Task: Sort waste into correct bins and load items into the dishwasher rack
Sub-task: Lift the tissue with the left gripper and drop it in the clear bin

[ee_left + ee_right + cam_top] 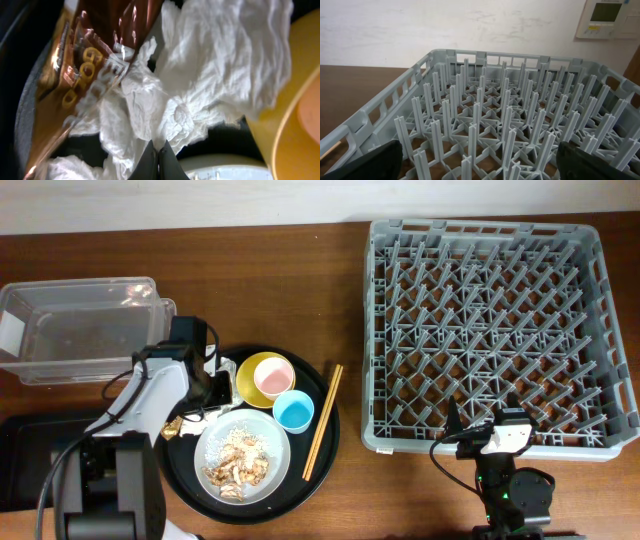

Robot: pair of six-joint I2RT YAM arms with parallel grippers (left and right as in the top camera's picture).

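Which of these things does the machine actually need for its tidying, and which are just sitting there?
Needed: napkins, wrapper, food scraps, plate, yellow bowl, pink cup, blue cup, chopsticks, rack, clear tub, flat black tray.
Just there: round black tray, wall panel.

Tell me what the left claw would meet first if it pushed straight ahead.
The crumpled white paper napkin, which looks right against the left claw, though depth is unclear.

Your L arm [150, 395] reaches in from the lower-left w/ wrist bent downward and the left gripper [158, 161] tips pressed together, no gap btwn them, while your R arm [508, 475] sits folded low on the right, right gripper [480, 167] level, fingers [367, 161] spread wide apart.
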